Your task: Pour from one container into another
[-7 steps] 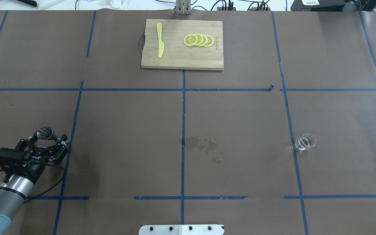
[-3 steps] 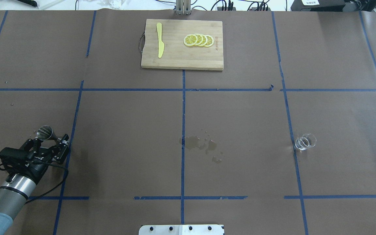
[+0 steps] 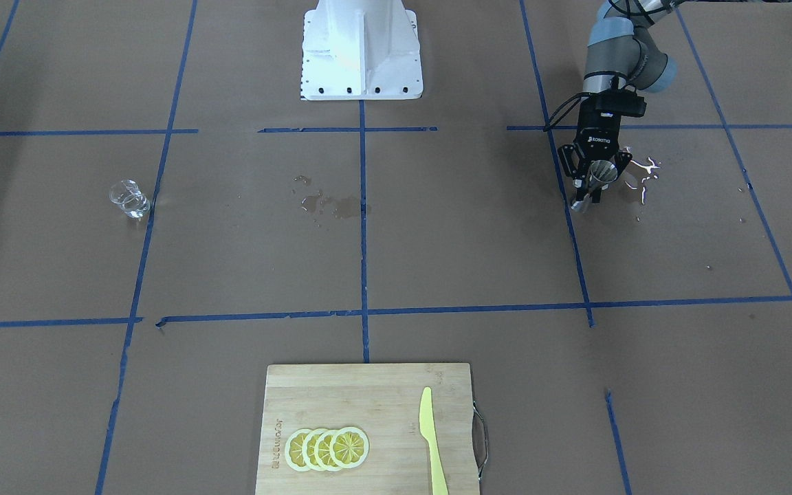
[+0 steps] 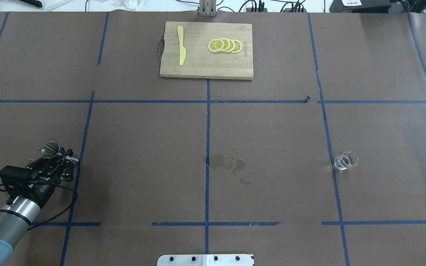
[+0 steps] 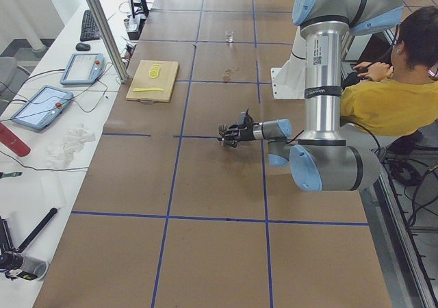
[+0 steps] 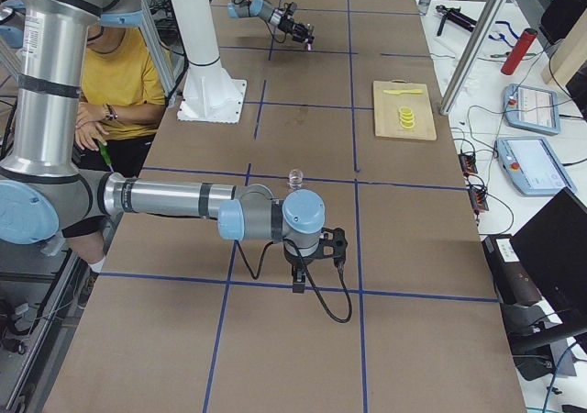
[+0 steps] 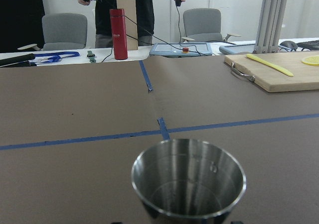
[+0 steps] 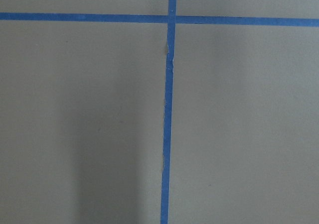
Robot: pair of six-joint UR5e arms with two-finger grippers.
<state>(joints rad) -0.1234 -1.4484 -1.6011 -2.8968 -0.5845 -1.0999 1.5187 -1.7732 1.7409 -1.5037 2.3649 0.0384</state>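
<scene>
Closest in, the left gripper (image 4: 60, 155) is still closing around the steel jigger (image 7: 188, 179), which stands upright on the worktop (image 4: 142, 147) beside spilled droplets (image 3: 643, 172). The right gripper (image 6: 301, 275) is open and holding nothing. Well apart across the worktop stands the glass cup (image 4: 345, 160), untouched. I judge that all the pouring remains to be done.

A brown paper surface (image 8: 249, 124) fills the frame, marked by two strips of blue tape. A horizontal strip (image 8: 75, 16) runs across near the top, and a vertical strip (image 8: 166, 134) crosses it just right of centre and drops to the bottom edge. A soft shadow (image 8: 99, 184) darkens the lower left.
</scene>
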